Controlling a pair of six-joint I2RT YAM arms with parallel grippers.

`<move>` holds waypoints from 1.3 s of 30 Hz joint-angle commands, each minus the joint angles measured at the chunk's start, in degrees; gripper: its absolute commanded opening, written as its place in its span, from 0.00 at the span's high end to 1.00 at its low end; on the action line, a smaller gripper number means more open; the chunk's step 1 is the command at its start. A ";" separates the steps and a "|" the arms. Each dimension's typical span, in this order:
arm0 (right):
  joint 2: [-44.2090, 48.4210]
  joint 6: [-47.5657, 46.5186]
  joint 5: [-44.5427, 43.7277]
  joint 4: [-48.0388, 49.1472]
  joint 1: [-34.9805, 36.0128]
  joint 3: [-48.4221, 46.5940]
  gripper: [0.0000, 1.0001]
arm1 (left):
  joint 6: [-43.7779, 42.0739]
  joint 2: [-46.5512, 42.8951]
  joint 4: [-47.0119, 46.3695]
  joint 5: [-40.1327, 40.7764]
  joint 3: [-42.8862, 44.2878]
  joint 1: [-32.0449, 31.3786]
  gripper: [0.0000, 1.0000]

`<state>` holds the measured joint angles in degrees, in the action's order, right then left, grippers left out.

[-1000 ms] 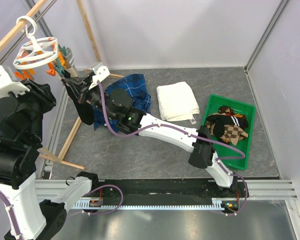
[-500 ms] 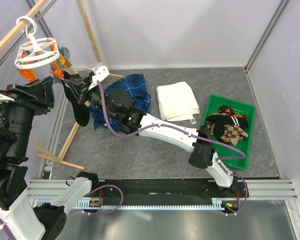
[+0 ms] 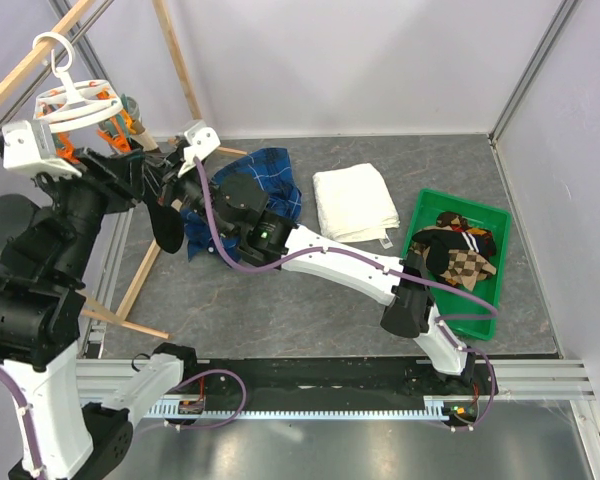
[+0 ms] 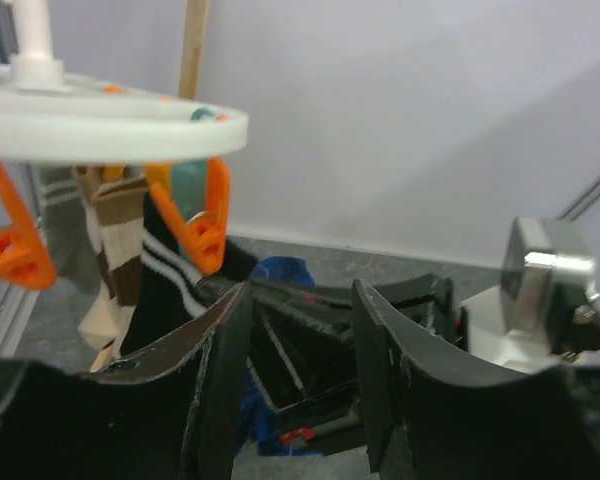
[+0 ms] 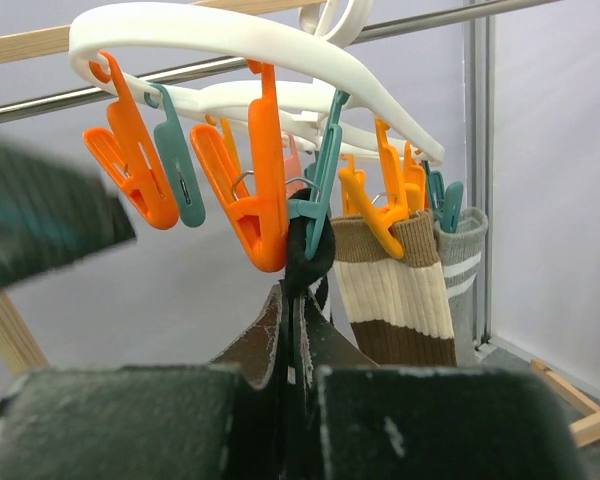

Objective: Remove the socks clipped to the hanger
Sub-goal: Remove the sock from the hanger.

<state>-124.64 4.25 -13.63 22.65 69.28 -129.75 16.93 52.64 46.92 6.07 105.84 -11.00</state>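
The white round hanger hangs from the rack pole at the far left, with orange and teal clips below it. A black sock is held in a teal clip, and my right gripper is shut on it just under the clip. A brown-and-cream striped sock and a grey sock hang beside it. My left gripper stands open below the hanger ring, right of an orange clip, with nothing in it. The right arm's black wrist shows between its fingers.
A green tray at the right holds several socks. A blue plaid shirt and a folded white towel lie on the grey table. The rack's wooden poles stand at the left.
My left arm has swung up and right toward the hanger, and its jaws have widened. The right gripper has stayed shut on the black sock.
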 commanded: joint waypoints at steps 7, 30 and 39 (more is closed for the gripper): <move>2.21 4.88 3.25 -1.56 0.33 -5.60 1.00 | -6.91 -20.64 -15.43 15.11 -28.83 -0.16 0.45; -3.32 16.22 10.28 0.63 2.44 -7.35 1.00 | -8.75 -31.28 -34.60 30.76 -57.58 -0.16 0.42; -6.76 18.78 9.76 3.36 2.62 -9.20 1.00 | -11.91 -31.55 -37.16 34.45 -59.00 -0.16 0.62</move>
<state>-130.56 21.30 -4.80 22.61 71.20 -136.33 8.64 21.21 14.46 36.71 46.85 -11.07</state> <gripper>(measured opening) 0.010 0.454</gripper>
